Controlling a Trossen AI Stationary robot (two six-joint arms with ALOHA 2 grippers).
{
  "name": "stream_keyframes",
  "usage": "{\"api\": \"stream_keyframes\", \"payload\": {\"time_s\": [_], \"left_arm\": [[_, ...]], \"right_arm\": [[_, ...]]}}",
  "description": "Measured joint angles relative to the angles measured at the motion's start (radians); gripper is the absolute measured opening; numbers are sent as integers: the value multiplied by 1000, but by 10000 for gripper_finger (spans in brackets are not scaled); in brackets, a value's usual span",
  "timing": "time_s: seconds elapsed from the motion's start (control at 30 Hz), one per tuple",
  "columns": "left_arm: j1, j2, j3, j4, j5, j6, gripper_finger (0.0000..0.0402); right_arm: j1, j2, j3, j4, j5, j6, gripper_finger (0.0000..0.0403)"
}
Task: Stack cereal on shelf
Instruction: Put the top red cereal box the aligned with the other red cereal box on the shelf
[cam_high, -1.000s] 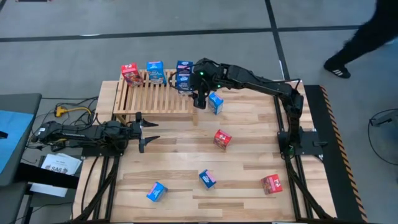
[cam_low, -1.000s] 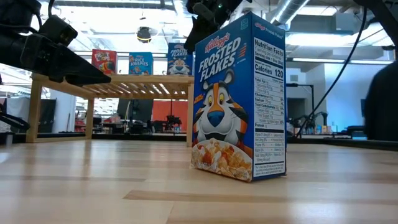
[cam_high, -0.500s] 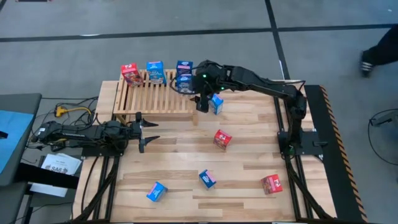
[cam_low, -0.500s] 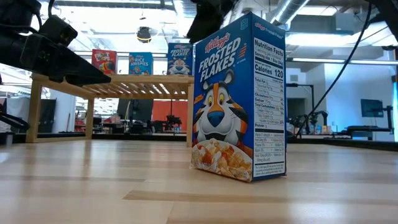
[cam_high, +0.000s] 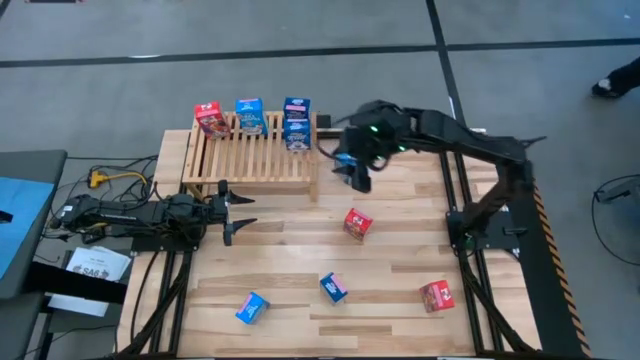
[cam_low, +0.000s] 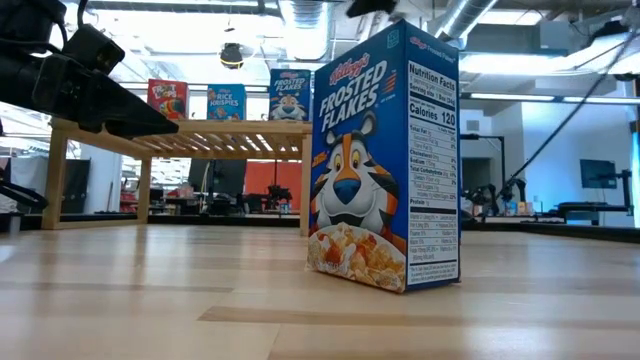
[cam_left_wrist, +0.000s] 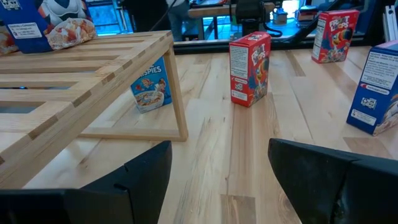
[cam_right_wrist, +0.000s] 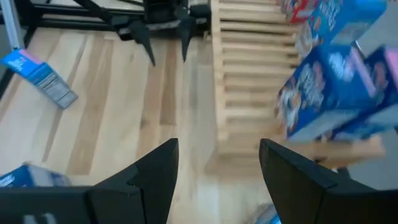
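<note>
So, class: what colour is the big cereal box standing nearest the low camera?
Blue, the Frosted Flakes box; the low view shows it best.

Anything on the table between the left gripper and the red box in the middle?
Nothing: in the high view, only bare planks lie between the left gripper and the red box. The left wrist view agrees.

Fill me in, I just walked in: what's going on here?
Two robot arms are putting cereal boxes on a shelf. The right gripper hovers open and empty by the shelf's right end, next to a blue box on the table. Four boxes are on the shelf, two of them one behind the other; five are not yet shelved. The left gripper waits, open, at the table's left.
</note>
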Motion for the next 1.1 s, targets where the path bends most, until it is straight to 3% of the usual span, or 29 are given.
{"api": "stream_keyframes", "payload": {"time_s": [0.2,0.5,0.8,1.1], "left_arm": [[0,0,0,0,0,0,258],[0,0,0,0,0,0,258],[0,0,0,0,0,0,258],[0,0,0,0,0,0,258]], "right_arm": [[46,-267,-390,282,73,72,249],[111,-495,-727,485,135,162,249],[138,-531,-885,492,156,377,249],[158,-428,-903,440,160,537,249]]}}
